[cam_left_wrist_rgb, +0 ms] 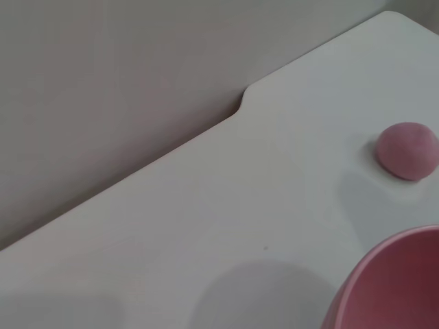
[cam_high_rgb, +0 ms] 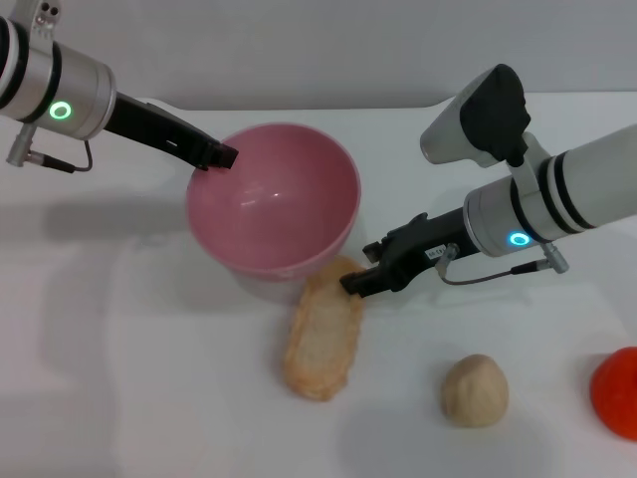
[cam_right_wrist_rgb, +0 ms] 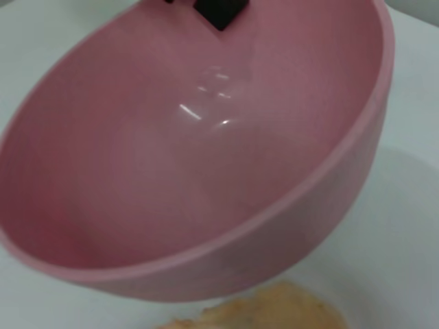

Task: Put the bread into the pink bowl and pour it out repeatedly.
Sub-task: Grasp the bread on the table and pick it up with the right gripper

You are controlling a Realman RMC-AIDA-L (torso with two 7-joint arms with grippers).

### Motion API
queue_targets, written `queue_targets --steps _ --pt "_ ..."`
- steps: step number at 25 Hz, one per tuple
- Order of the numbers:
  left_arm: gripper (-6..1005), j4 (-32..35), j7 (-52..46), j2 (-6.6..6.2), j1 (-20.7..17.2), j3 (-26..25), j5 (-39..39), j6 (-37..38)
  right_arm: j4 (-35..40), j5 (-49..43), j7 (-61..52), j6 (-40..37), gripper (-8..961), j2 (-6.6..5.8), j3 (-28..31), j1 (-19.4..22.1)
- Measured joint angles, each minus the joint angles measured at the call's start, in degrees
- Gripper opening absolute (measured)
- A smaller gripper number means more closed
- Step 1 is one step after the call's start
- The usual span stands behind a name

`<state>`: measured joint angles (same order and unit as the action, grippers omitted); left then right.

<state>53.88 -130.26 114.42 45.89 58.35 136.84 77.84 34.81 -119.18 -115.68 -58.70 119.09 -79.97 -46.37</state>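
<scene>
The bowl (cam_right_wrist_rgb: 206, 157) fills nearly the whole right wrist view, tilted so its glossy pink inside faces the camera, with bright glints on the inner wall. At the bowl's far rim a black gripper (cam_right_wrist_rgb: 218, 10) tip meets the edge. Just below the bowl's near rim, a pale tan end of the bread (cam_right_wrist_rgb: 274, 312) lies on the white desk (cam_right_wrist_rgb: 411, 226).
</scene>
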Motion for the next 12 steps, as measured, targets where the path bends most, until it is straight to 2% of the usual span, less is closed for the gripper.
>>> queue_targets --steps 12 --pt "47 0.0 -0.2 -1.30 -0.1 -0.5 0.0 -0.5 9.9 -0.5 -2.1 -4.6 604 -0.06 -0.4 5.4"
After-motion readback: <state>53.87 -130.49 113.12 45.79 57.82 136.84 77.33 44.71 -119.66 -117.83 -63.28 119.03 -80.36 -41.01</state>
